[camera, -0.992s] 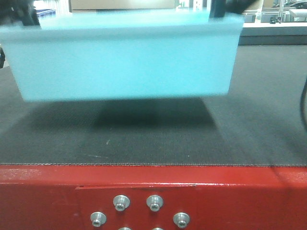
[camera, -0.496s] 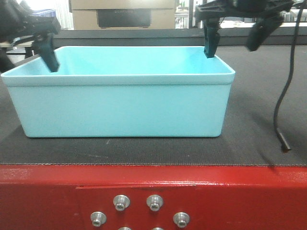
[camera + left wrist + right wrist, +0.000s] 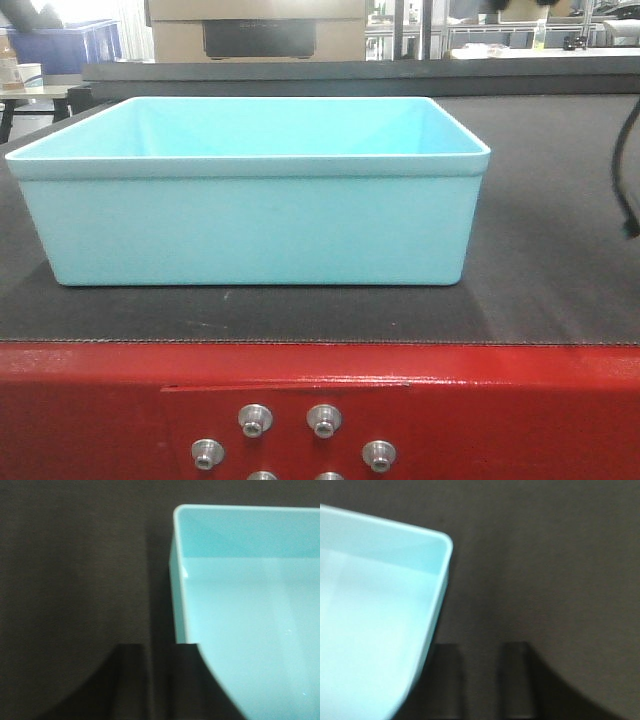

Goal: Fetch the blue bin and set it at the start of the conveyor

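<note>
Placed, I'd say: blue bin (image 3: 250,220) flat on conveyor start (image 3: 545,250), nr red frame (image 3: 500,390). L tool (image 3: 157,680): fingers apart, empty, bin corner just ahead-right. R tool (image 3: 482,680): parted, empty, bin ahead-left. Both off it so belt can carry.

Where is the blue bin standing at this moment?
In the front view the blue bin sits upright on the grey conveyor belt, slightly left of centre, just behind the red frame with its silver bolts.

Bin (image 3: 250,225) upright on belt (image 3: 545,270), near front edge; frame (image 3: 90,400) before belt, bolts (image 3: 322,421) on frame
</note>
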### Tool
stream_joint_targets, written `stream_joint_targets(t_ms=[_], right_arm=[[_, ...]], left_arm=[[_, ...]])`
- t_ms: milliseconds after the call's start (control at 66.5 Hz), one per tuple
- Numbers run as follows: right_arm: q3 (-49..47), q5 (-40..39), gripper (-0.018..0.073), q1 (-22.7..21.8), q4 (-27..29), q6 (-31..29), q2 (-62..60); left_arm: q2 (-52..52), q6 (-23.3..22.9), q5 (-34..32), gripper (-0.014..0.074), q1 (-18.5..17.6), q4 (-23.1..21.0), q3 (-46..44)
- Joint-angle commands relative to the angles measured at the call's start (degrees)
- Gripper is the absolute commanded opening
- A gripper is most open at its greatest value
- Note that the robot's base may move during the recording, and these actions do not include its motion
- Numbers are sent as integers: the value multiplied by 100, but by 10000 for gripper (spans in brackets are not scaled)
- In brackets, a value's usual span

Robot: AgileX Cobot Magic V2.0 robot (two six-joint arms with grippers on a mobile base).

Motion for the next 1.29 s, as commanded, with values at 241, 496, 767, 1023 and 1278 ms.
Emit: stream_joint_targets(t_ms=[241, 496, 767, 1023, 1278], right_arm=[[1416, -512, -162, -677, -83, 34, -1030], [3599, -2098, -162, -698, -83, 34, -2340], [5736, -4041, -162, -698, -83, 8, -4185], [6317, -4480, -162, -698, -123, -187, -5909], [6317, -4627, -162, -698, -123, -187, -6640]], left_arm=[[-1155, 293, -766, -111, 477, 36, 1484], [-2492, 293, -2069, -111, 477, 36, 3167], [-4156, 293, -3154, -111, 477, 326, 4388], [-5428, 293, -3295, -111, 477, 326, 4661], [-5855, 293, -3295, -111, 477, 326, 4661]])
